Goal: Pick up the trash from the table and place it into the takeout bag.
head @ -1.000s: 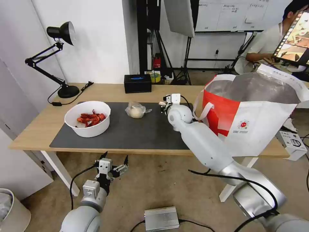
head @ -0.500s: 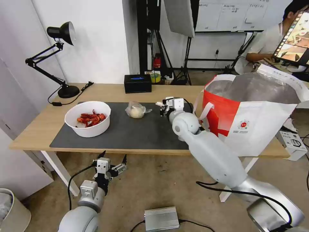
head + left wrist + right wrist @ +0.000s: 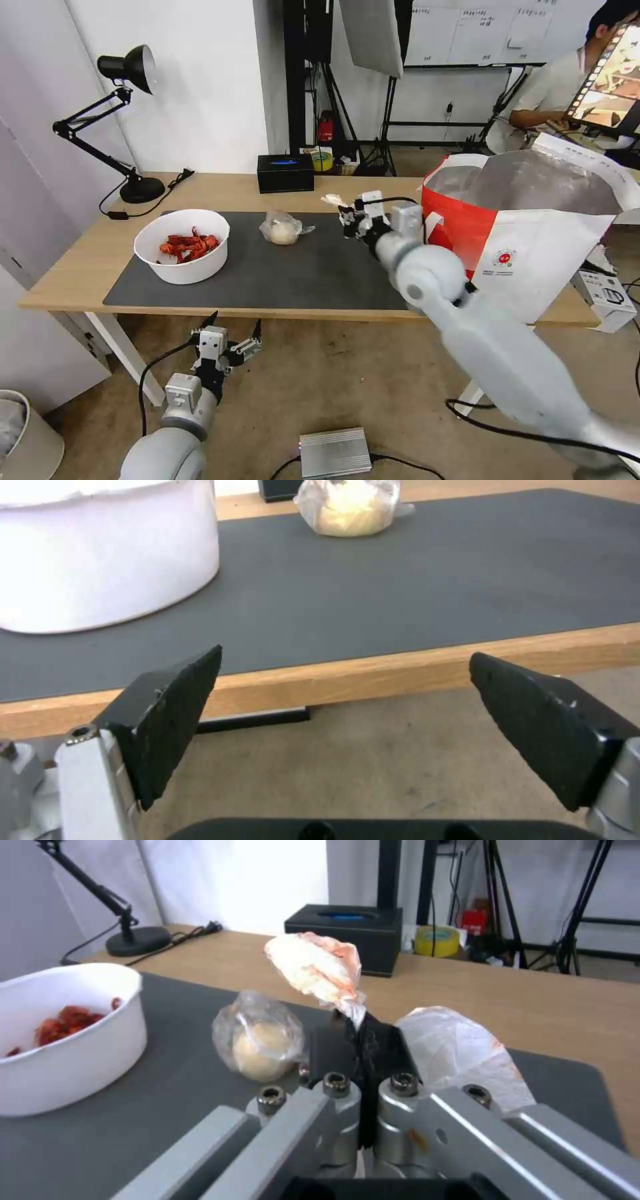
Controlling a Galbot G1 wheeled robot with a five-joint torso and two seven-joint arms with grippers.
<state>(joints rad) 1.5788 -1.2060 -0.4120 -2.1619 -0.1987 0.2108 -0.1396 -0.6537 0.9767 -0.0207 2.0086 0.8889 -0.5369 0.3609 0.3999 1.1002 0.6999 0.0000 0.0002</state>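
Pinching the crumpled tissue (image 3: 319, 971), the right gripper (image 3: 348, 217) hangs above the mat (image 3: 280, 267), needing a swing toward 3 o'clock over the takeout bag (image 3: 533, 227); the left gripper (image 3: 230, 337) waits spread in front of the table (image 3: 73, 267).

A black articulated desk lamp (image 3: 120, 120) stands on the far left corner of the wood surface, its black cord (image 3: 143, 200) trailing beside the round base. A black rectangular box with a blue-rimmed slot (image 3: 285, 172) sits at the back edge. Behind it, a yellow tape roll (image 3: 322, 160) lies on the floor near black tripod legs (image 3: 373, 133). A silver metal box (image 3: 335, 452) rests on the beige floor.
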